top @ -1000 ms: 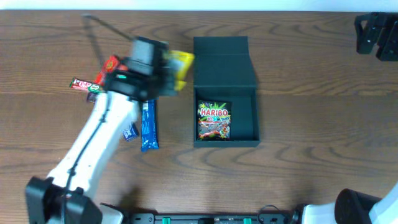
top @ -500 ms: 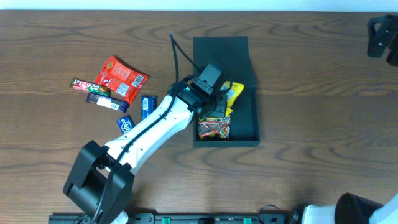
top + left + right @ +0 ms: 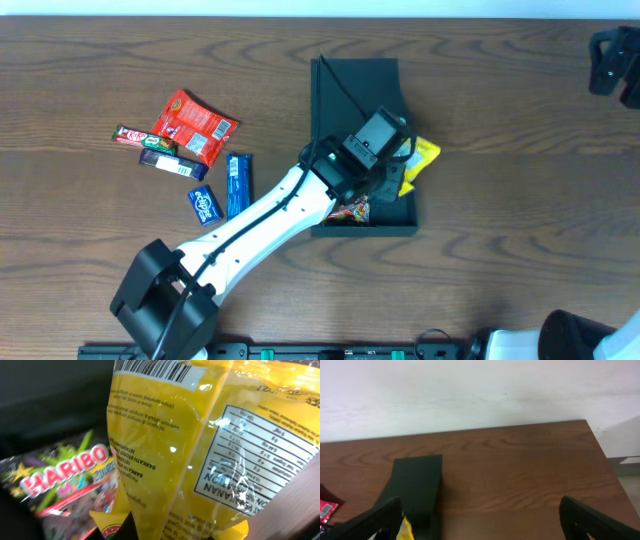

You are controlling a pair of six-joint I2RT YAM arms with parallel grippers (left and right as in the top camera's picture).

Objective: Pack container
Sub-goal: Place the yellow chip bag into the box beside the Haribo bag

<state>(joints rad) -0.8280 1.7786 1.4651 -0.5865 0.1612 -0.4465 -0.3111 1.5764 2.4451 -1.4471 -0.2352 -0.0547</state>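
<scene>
Container (image 3: 355,80): centre of overhead frame, lid thrown back for loading. Left gripper (image 3: 390,168): clamped on yellow packet (image 3: 421,160), held over right wall, seemingly for dropping beside Haribo bag (image 3: 65,477) inside. Right gripper (image 3: 480,505): fingers spread, empty, parked aside, out of the way.

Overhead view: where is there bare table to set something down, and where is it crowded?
Bare table lies right of the container, out to the right arm, and along the far edge beyond the red packet. Crowded: the snacks and left arm left of the container, and the container itself, where the left gripper holds the yellow packet by the Haribo bag.
</scene>
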